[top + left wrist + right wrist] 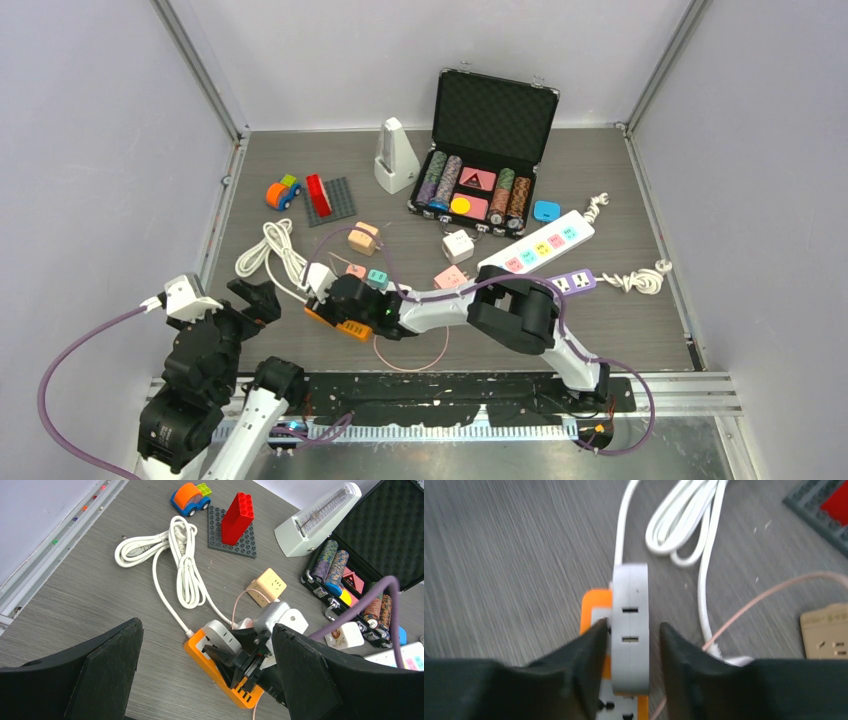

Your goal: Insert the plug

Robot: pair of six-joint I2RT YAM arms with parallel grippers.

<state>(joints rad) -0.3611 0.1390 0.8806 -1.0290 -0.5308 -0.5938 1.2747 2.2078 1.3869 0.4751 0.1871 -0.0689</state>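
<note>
The grey rounded plastic plug (223, 636) stood on the 10 o'clock end of the orange plastic power strip (212, 667), straddled by the right gripper (630, 635), its fingers slightly parted with a gap on one side, while the farther, wide-open left gripper (262, 302) hung at its 9 o'clock.

Smooth matt plastic plug (630, 625), wood-grain table (499, 555)
</note>
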